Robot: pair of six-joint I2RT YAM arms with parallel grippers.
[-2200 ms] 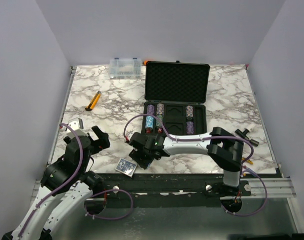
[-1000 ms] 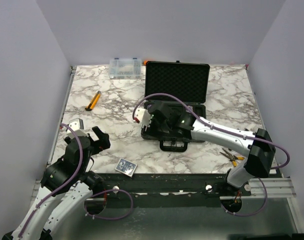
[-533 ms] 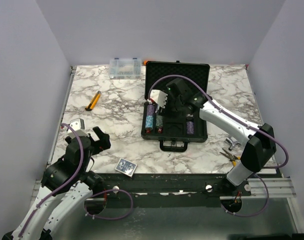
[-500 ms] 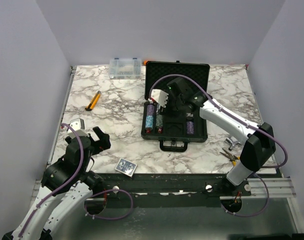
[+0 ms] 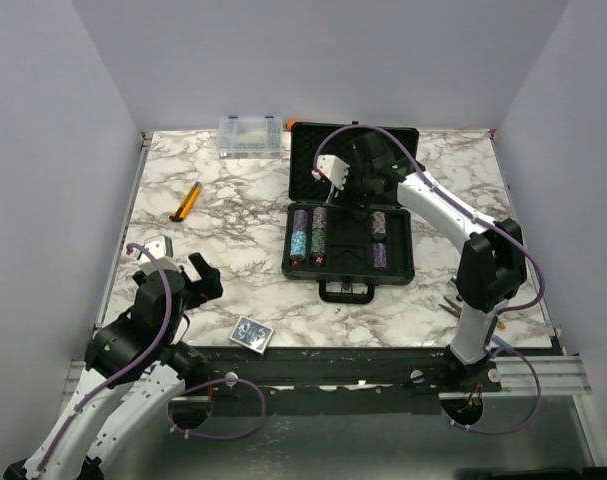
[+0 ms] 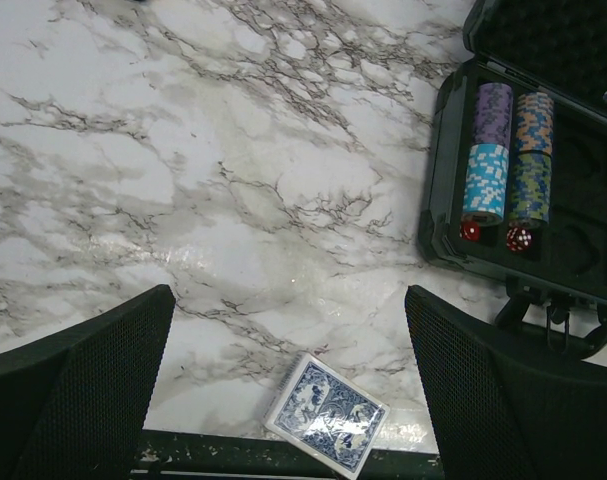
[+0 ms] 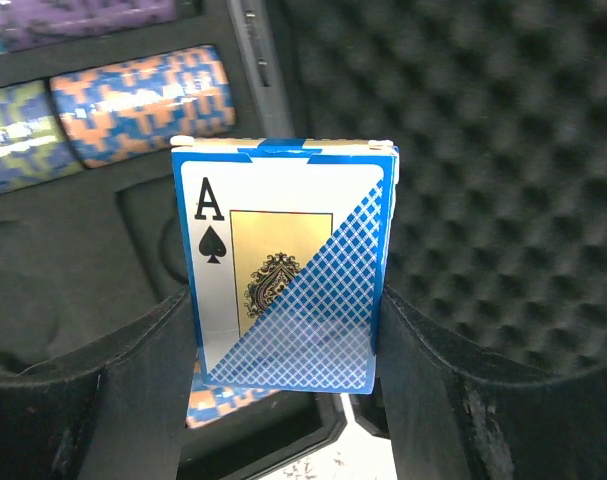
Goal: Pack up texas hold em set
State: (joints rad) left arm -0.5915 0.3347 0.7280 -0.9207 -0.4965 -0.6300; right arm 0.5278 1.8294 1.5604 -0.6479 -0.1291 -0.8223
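1. Blue-and-white card deck (image 7: pixel 288 265) is gripped in my right hand (image 7: pixel 285 345), held above the open black case (image 5: pixel 401 272), by its foam lid (image 7: pixel 503 150).
2. My left hand (image 6: pixel 293 385) hangs released; the second deck (image 6: pixel 326 412) lies on the bench (image 6: pixel 183 180) nearby.

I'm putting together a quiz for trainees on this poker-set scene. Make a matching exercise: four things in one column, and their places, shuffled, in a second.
Things
1. ace-of-spades deck
2. loose deck
3. red dice
4. orange-handled tool

Places
A. in the tray of the case
B. on the table, left of the case
C. held in the right claw
D. flat on the table near its front edge

Pairs: 1-C, 2-D, 3-A, 4-B
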